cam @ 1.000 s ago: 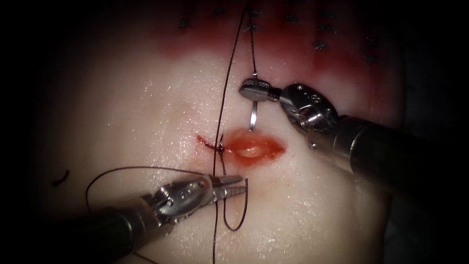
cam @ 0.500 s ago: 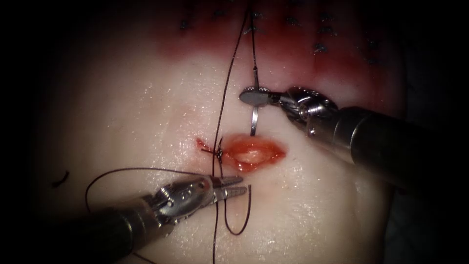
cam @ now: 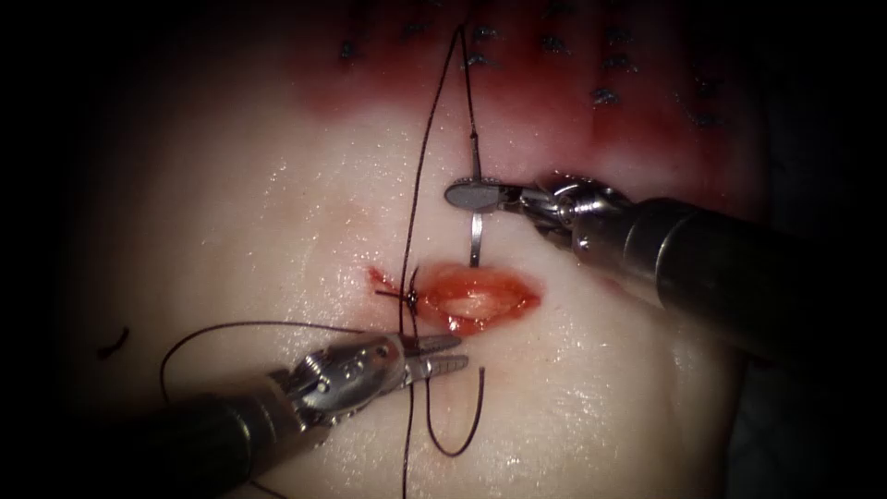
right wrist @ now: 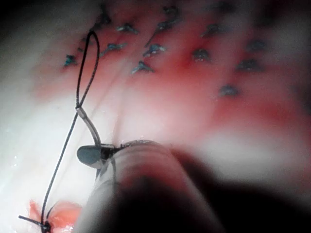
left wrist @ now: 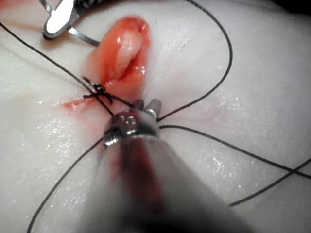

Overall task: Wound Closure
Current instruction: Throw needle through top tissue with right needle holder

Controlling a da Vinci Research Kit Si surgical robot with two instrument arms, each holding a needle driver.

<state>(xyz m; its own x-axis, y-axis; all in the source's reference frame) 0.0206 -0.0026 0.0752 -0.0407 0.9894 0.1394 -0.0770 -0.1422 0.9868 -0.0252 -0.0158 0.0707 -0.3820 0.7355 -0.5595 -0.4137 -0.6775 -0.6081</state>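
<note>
Looked down on a slab of pale tissue (cam: 277,212), wet and glossy, dark all round the edges.

Found the left tool (cam: 442,353) nearest, ribbed steel jaws a narrow gap apart. Saw thread (cam: 420,185) crossing right at their base, but couldn't tell if any of it was pinched, so called it holding nothing. Noticed a loose dark curl of that thread just beyond the tips, thin and wiry. Figured that slack could snag on the jaws or drag across the knot (cam: 411,296) if either tool swung carelessly.

Spotted the cut (cam: 480,294) next, a soft red oval gaping open with a paler glistening middle, with the knot sitting at its left end. Guessed a hard tug on the thread could tear that soft edge.

Found the needle (cam: 474,236) just past the cut's far edge, about mid-length of it: thin curved steel, point aimed down at the edge, not buried as far as visible. Couldn't say if the point touched. Saw the right tool (cam: 467,195) clamped across it, nearer the thread end than the point. Worried a grip that far back could let it twist in the jaws.

Ended at the far red-stained tissue (cam: 647,111), dotted with small dark marks (cam: 605,94).
</note>
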